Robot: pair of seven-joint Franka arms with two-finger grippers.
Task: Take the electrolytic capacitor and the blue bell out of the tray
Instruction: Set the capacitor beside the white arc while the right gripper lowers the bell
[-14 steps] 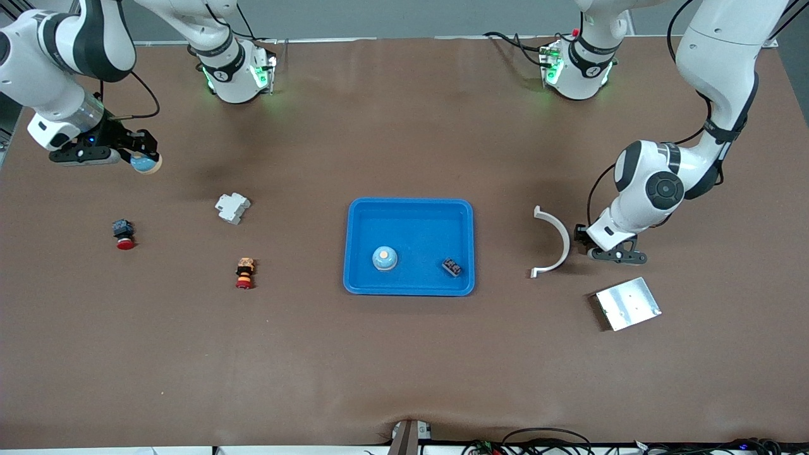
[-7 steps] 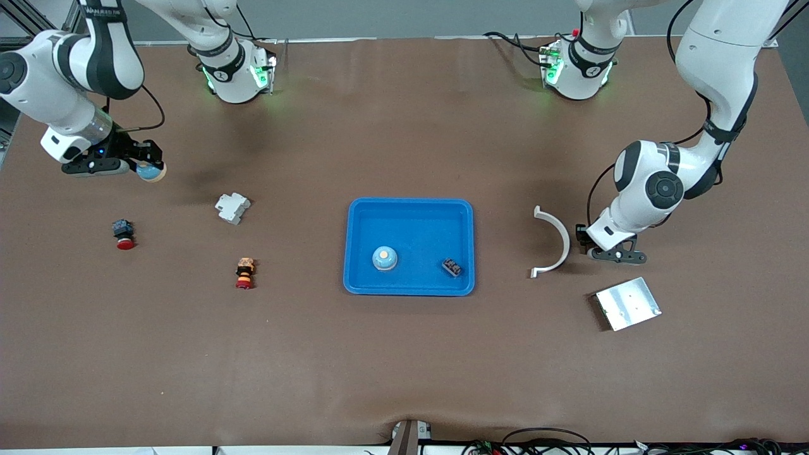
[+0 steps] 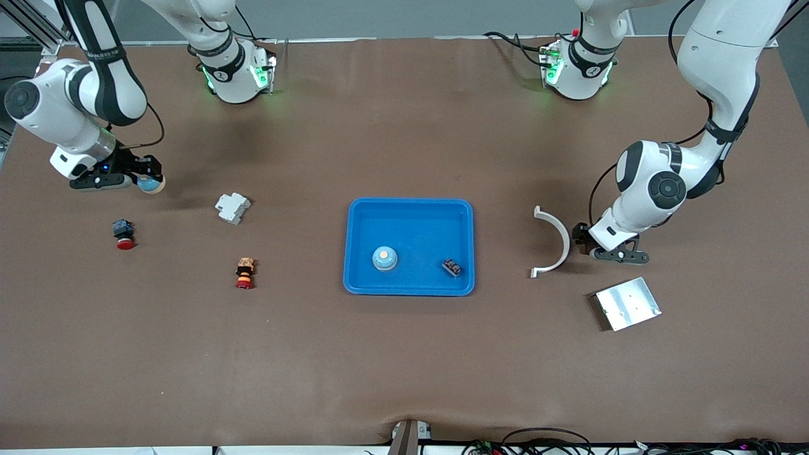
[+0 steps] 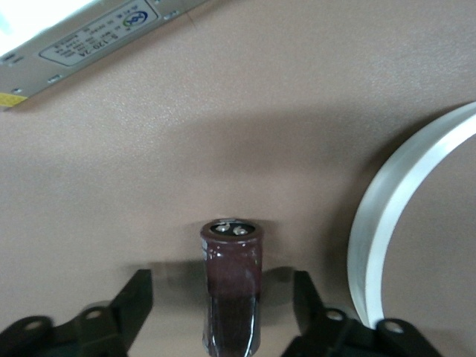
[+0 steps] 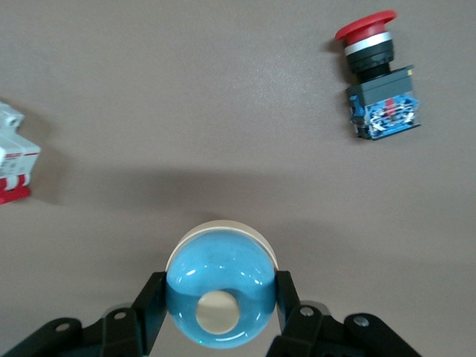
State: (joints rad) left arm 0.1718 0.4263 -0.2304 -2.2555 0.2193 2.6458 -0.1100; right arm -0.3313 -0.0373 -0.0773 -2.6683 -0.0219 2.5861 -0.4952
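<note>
A dark maroon capacitor (image 4: 231,279) lies on its side on the brown table between the fingers of my left gripper (image 4: 222,297). That gripper is open, with a gap on each side of the capacitor. In the front view the left gripper (image 3: 584,243) sits low beside a white curved piece, and the capacitor is hidden by it. My right gripper (image 3: 146,178) is shut on a blue bell (image 3: 152,184) with a cream button. It holds the bell (image 5: 221,286) low over the table at the right arm's end.
The white curved piece (image 3: 543,216) lies right beside the left gripper, with a metal plate (image 3: 627,303) nearer the camera. A blue tray (image 3: 409,208) mid-table holds another blue bell (image 3: 384,258) and a black part (image 3: 451,267). A white breaker (image 3: 232,207) and red push buttons (image 3: 123,234) (image 3: 244,273) lie by the right gripper.
My left gripper has opened and let go of the capacitor, which now lies free. My right arm has come down toward the table with the bell.
</note>
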